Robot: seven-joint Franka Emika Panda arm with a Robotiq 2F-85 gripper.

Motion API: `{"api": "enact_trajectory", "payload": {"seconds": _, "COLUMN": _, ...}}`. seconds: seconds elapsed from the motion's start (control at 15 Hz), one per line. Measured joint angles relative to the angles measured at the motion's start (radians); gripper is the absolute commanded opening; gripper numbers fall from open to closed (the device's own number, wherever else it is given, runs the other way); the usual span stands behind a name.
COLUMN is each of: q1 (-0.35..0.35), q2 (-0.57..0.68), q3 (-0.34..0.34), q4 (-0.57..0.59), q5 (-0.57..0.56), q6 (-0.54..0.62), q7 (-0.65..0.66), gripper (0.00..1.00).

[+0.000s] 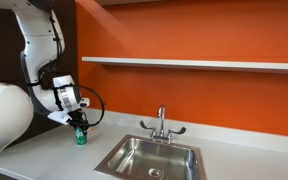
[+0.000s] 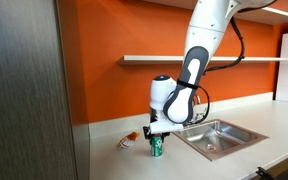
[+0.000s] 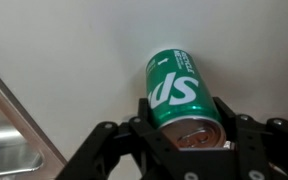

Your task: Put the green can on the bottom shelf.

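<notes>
The green can (image 1: 80, 137) stands upright on the pale counter, left of the sink; it also shows in an exterior view (image 2: 156, 148). My gripper (image 1: 79, 125) comes down from above, with its fingers on both sides of the can's top. In the wrist view the green can (image 3: 179, 92) fills the space between the two black fingers (image 3: 189, 135), which press against its sides, and its silvery top faces the camera. The bottom shelf (image 1: 194, 63) is a long thin white board on the orange wall, well above the counter, also seen in an exterior view (image 2: 229, 59).
A steel sink (image 1: 152, 157) with a faucet (image 1: 162, 124) is set in the counter beside the can. A small flat orange-red object (image 2: 131, 140) lies on the counter near the can. A higher shelf edge (image 1: 184, 3) runs along the top. A grey cabinet side (image 2: 29, 100) stands nearby.
</notes>
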Motion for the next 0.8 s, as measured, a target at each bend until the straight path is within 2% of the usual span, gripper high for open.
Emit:
{"api": "enact_trajectory", "payload": {"seconds": 0.47, "q1": 0.011, "q2": -0.001, "q3": -0.013, "q4": 0.000, "q5": 0.011, "q6": -0.010, "q7": 0.002, "gripper": 0.38}}
{"api": "enact_trajectory", "payload": {"seconds": 0.8, "q1": 0.009, "q2": -0.061, "q3": -0.012, "q4": -0.009, "q5": 0.040, "q6": -0.094, "q7": 0.001, "gripper": 0.38}}
